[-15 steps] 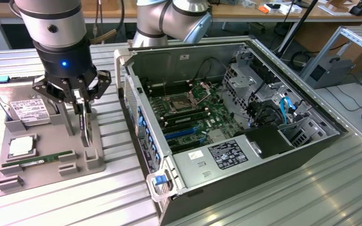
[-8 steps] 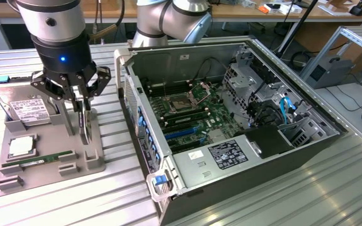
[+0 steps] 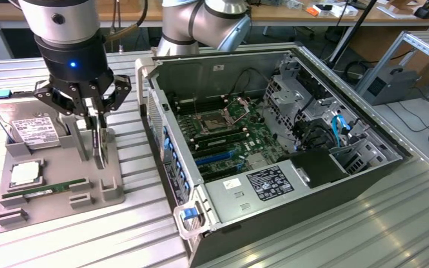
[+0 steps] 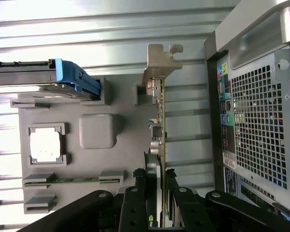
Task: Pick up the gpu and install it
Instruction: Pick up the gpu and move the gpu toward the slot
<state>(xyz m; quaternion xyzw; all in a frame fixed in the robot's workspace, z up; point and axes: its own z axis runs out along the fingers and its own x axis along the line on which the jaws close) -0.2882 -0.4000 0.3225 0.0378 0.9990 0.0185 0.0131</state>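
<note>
Ideally the black gripper (image 3: 95, 124), astride the thin tan-brown gpu card (image 3: 100, 146) upright in its grey holder tray (image 3: 58, 207), lifts straight up; whether it clamps the card, I cannot tell.

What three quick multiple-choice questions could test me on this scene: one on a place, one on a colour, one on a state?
1. Where does the card stand?
A. in the gray holder
B. inside a drawer
C. flat on the floor

2. What colour is the end piece of the hard drive?
A. red
B. blue
C. yellow

3. How is the gripper?
A. wide open, away from everything
B. closed on the card
C. closed on the hard drive

Answers:
1 A: the card stands on edge in a slot of the gray holder.
2 B: a blue piece caps the hard drive.
3 B: its fingers press the card from both sides.
</note>
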